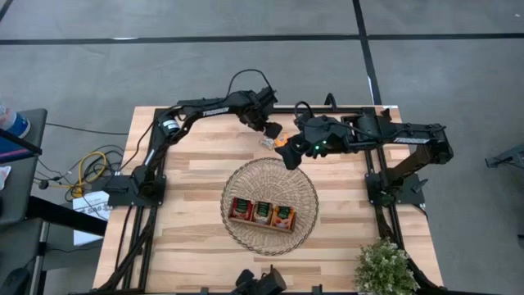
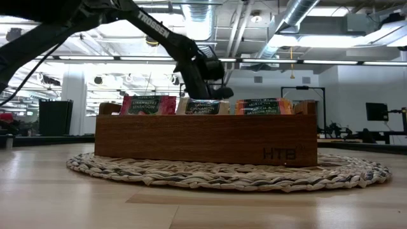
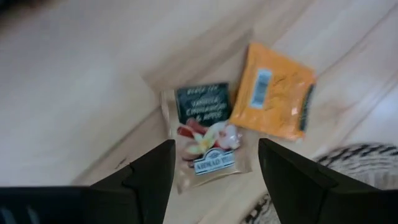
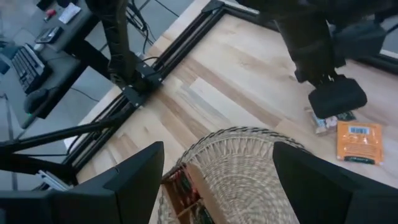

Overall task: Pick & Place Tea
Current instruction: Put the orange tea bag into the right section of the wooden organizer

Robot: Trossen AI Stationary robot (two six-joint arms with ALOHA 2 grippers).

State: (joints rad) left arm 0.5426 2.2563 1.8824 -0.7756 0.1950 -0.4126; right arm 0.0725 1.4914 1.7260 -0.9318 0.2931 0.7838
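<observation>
Two loose tea sachets lie flat on the wooden table just beyond the wicker basket [image 1: 308,179]: a pale one [image 3: 204,135] with a dark label and an orange one [image 3: 277,98]. My left gripper [image 3: 214,180] is open and points steeply down over the pale sachet, one finger on either side of it in the left wrist view. The brown wooden tray [image 1: 262,224] rests in the basket with red [image 1: 241,208], pale [image 1: 262,211] and orange [image 1: 283,215] sachets standing in its compartments. My right gripper [image 4: 217,186] hangs open above the basket's far rim, with nothing between its fingers.
A potted plant [image 1: 383,266] stands at the table's near right corner. Both arm bases [image 1: 131,188] [image 1: 397,187] are bolted at the table's sides. Bare wood lies left and right of the basket. My right gripper [image 1: 291,157] is well above the left one [image 1: 270,131].
</observation>
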